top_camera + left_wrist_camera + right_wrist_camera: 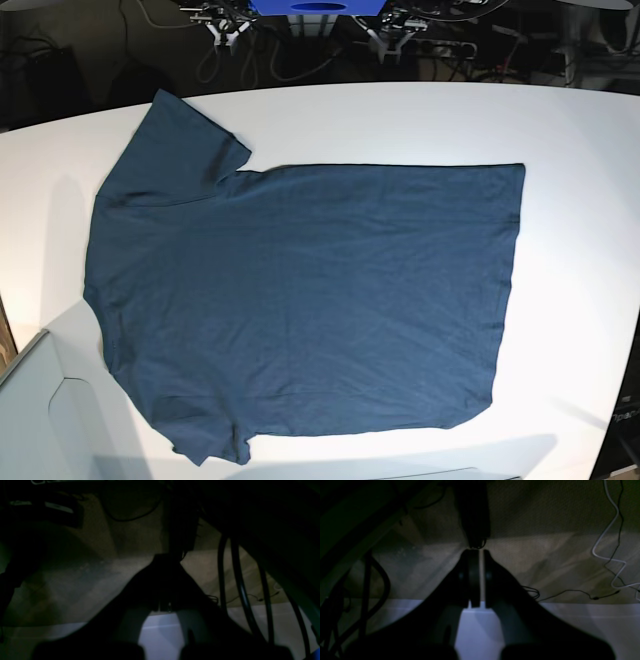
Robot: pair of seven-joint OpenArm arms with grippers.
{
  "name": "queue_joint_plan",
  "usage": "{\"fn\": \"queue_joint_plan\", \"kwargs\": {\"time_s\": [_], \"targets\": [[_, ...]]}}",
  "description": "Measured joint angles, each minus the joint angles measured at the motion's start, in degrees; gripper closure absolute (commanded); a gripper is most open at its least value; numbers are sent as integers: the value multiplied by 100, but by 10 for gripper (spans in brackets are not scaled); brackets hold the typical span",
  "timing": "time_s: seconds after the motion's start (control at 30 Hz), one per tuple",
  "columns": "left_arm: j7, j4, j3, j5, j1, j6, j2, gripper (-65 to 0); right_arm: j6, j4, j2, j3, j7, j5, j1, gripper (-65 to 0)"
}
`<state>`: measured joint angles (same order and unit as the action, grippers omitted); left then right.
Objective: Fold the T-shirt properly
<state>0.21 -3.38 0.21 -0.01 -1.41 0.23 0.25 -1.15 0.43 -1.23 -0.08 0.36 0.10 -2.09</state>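
Both the left gripper (165, 562) and right gripper (478, 555) are pressed together, empty, away from the T-shirt (310, 300).

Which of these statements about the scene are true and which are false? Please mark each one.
1. The T-shirt lies spread flat on the white table. True.
2. The T-shirt is already folded in half. False: it lies open in one layer, with both sleeves out to the side.
3. The right gripper is shut and holds nothing. True.
4. The left gripper grips the shirt's hem. False: it is shut on nothing, off the table, and no cloth shows in its wrist view.
5. The shirt has a large white print. False: the side that shows is plain dark blue.
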Motion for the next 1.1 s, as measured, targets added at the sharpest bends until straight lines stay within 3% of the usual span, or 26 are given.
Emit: {"fn": "queue_joint_plan", "kwargs": {"time_s": [0.3, 1.1], "targets": [[-37, -2, -63, -22, -70, 2, -212, 0, 2, 957, 4, 0, -46, -2, -433, -4], [2, -713, -39, -22, -415, 37, -214, 0, 2, 984, -7, 4, -79, 0, -448, -5]]}}
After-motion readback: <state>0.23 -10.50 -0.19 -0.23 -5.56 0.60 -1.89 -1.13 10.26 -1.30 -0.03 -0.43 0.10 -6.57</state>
